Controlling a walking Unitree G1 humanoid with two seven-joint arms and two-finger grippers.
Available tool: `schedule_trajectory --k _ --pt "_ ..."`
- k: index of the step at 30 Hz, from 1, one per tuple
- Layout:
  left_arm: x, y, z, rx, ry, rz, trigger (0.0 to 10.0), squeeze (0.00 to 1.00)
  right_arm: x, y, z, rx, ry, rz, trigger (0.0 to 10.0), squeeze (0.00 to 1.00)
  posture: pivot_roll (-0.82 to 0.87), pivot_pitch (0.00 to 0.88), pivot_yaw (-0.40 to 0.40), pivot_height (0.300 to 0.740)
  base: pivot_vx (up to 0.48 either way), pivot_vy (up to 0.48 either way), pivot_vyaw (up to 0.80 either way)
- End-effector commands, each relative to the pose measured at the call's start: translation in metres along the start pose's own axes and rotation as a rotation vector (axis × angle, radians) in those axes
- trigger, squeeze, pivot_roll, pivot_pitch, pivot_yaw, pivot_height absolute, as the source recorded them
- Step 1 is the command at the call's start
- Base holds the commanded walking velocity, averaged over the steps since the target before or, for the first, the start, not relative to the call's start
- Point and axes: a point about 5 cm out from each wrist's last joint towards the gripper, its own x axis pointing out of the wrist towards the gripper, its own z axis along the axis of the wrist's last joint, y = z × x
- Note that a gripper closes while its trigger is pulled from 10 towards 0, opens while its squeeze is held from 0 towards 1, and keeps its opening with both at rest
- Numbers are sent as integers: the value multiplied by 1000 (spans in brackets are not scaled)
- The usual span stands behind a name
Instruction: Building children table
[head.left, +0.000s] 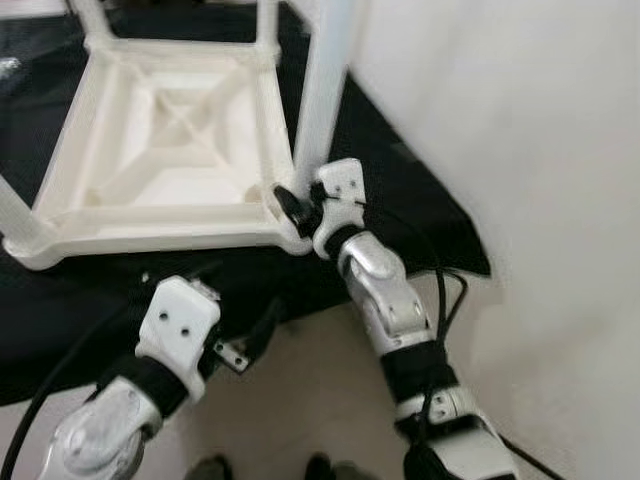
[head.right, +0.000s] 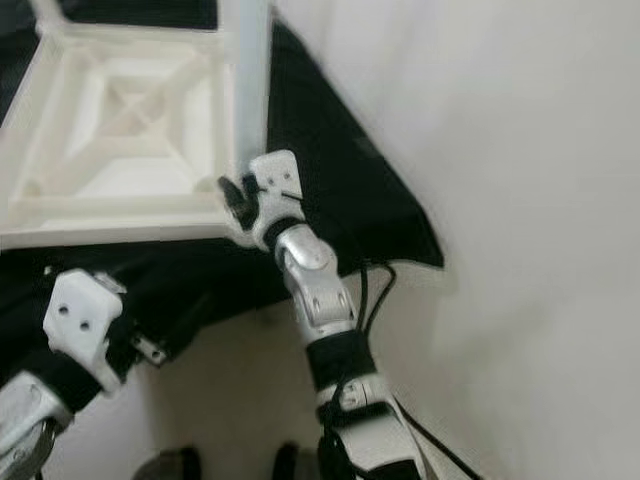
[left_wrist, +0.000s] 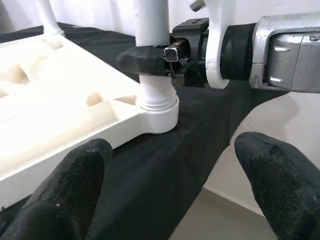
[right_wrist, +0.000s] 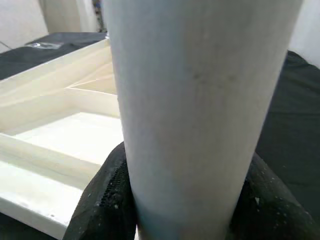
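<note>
A white plastic children's table top (head.left: 165, 140) lies upside down on a black cloth (head.left: 400, 190). A white table leg (head.left: 322, 95) stands upright in its near right corner socket (left_wrist: 157, 107). My right gripper (head.left: 293, 205) is shut on this leg just above the socket; the leg (right_wrist: 200, 110) looms large between its black fingers (right_wrist: 102, 200). My left gripper (left_wrist: 172, 192) is open, hovering near the table's front edge and facing that corner; its white wrist block (head.left: 178, 325) shows lower left. Other legs (head.left: 268, 22) stand at the far corners.
A white wall (head.left: 520, 150) runs close along the right side. The black cloth ends at a pale floor (head.left: 310, 390). Black cables (head.left: 440, 290) trail along my right arm. My feet (head.left: 320, 467) show at the lower edge.
</note>
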Motion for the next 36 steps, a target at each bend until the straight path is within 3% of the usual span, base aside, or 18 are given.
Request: schedule_trajectory --k 1,5,6,10,11,12,13,17,18,19,20,24,29,30,31,32,33,36 --pt "-1 -4 2 -5 -1 -29 10000 0 -1 16 -34 60 133 20 0 0 191 274 -152 740 0 0 0" --pt "-1 -3 2 -1 -2 -23 10000 0 17 32 -14 57 96 131 0 0 194 279 -159 740 0 0 0" --pt "-1 -2 2 1 -1 -20 10000 0 18 36 -12 70 102 137 10000 0 197 281 -156 740 0 0 0" --pt "-1 0 3 5 0 -15 10000 0 18 43 -2 56 86 173 10000 0 211 285 -149 740 0 0 0" --pt "-1 0 3 6 0 -16 10000 0 19 45 4 88 53 213 10000 510 213 285 -148 740 0 0 0" --pt "-2 -1 3 6 0 -17 10000 0 19 45 9 113 29 241 10000 510 213 285 -148 740 0 0 0" --pt "-1 -1 4 5 0 -19 10000 0 22 44 18 148 -6 317 10000 1000 218 285 -153 740 0 0 0" --pt "-1 -2 4 6 0 -21 10000 0 28 39 30 161 -59 433 10000 1000 219 285 -153 740 0 0 0" --pt "-1 -2 4 6 0 -20 10000 0 32 32 42 126 -91 547 10000 541 219 285 -157 740 0 0 0" --pt "-1 -2 4 6 0 -20 10000 0 32 32 42 126 -91 547 10000 541 219 285 -157 740 0 0 0" --pt "-1 -2 4 6 0 -21 10000 0 32 30 46 83 -100 627 10000 0 219 287 -159 740 0 0 0" --pt "-2 -3 5 6 0 -21 10000 0 28 26 43 -6 -38 835 10000 0 227 296 -165 740 0 0 0" --pt "-3 -3 4 8 4 -15 10000 0 28 21 39 -43 -8 887 10000 0 229 297 -165 740 0 0 0" --pt "-4 -3 5 8 5 -15 10000 0 29 18 41 -29 -6 885 9490 0 242 306 -170 740 0 0 0" --pt "-4 -3 5 9 6 -14 10000 0 29 15 42 -14 -6 891 4314 0 247 313 -170 740 0 0 0" --pt "-5 -4 5 10 7 -13 10000 0 30 13 44 -2 -6 896 4314 0 247 313 -170 740 0 0 0" --pt "-5 -4 6 8 8 -12 10000 0 29 11 45 6 -7 926 0 0 249 323 -170 740 0 0 0" --pt "-6 -4 6 7 11 -12 10000 0 27 8 47 12 -6 977 0 0 252 332 -171 740 0 0 0"
